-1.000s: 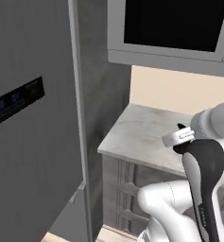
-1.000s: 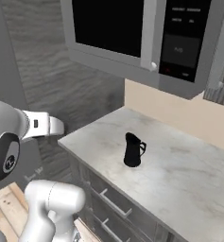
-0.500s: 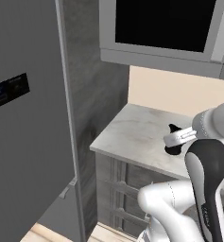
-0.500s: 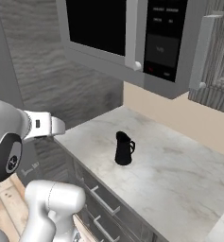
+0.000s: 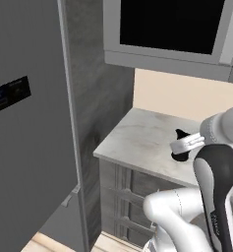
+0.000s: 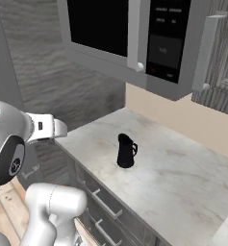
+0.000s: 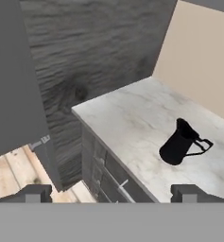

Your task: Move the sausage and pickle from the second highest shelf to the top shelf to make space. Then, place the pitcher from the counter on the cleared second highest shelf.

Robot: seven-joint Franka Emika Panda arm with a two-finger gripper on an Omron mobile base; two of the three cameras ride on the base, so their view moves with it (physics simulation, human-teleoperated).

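The black pitcher (image 6: 126,151) stands upright on the marbled counter (image 6: 183,178), near its left end, with its handle facing right. In the hand view the pitcher (image 7: 179,142) lies ahead and to the right on the counter (image 7: 127,113). My gripper (image 7: 111,194) is open with nothing between its widely spaced fingertips (image 7: 34,193), off the counter's front edge and short of the pitcher. In the left base view my hand crosses in front of the pitcher (image 5: 181,134). The sausage, the pickle and both fridge shelves are out of view.
The grey fridge door (image 5: 24,128), with a dark display panel, stands at the left beside a dark wood-grain side panel (image 5: 98,88). A microwave (image 6: 134,43) hangs over the counter. Drawers with silver handles (image 6: 103,204) run below it. Wooden floor (image 7: 14,175) lies beneath.
Both base views have shifted as the base drove: the fridge edge slid left and the counter and microwave did too. The pitcher stays in the same place on the counter.
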